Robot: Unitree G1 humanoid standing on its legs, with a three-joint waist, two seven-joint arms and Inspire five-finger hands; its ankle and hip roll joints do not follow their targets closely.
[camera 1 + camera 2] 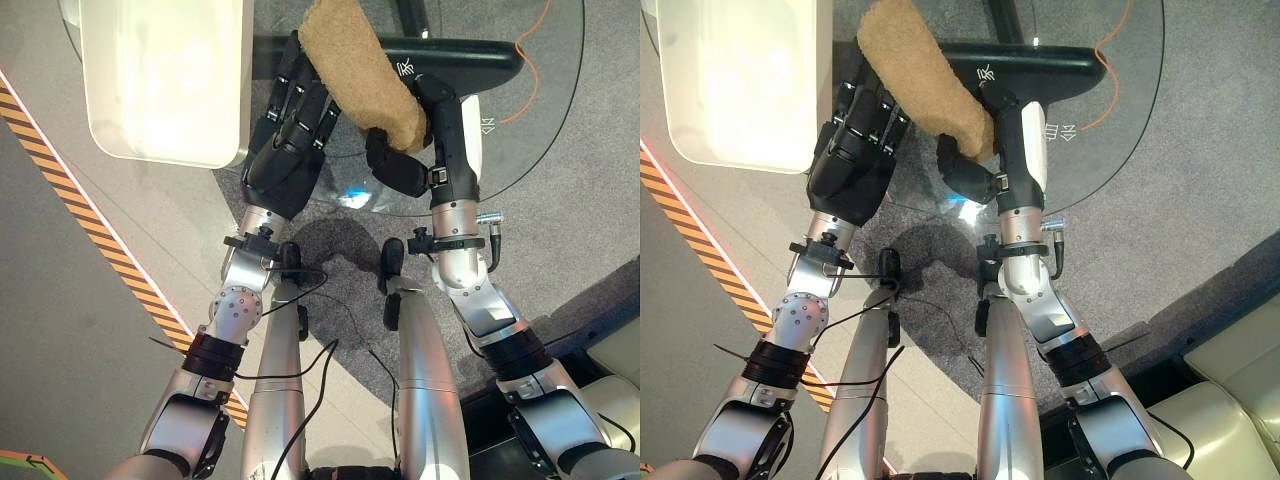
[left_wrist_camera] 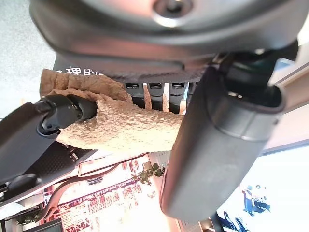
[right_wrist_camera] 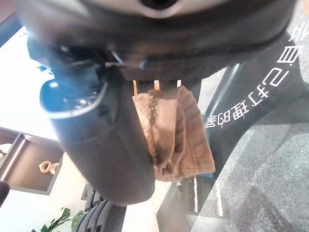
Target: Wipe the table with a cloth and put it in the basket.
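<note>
The tan cloth (image 1: 360, 75) is held bunched above the round glass table (image 1: 545, 110), running from twelve toward four o'clock. The right hand (image 1: 400, 165) is clamping its near end, fingers curled round it. The left hand (image 1: 290, 125) is resting straight-fingered against its nine o'clock side, beside the white basket (image 1: 165, 80).

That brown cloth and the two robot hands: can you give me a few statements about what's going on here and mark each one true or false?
1. The brown cloth is held above a round glass table. True.
2. The right hand is closed on one end of the cloth. True.
3. The cloth is already in the white basket. False: it is above the glass, beside the basket.
4. The left hand hangs far from the cloth. False: its straight fingers rest against the cloth's edge.
5. The basket sits to the robot's right. False: it is at its left.
</note>
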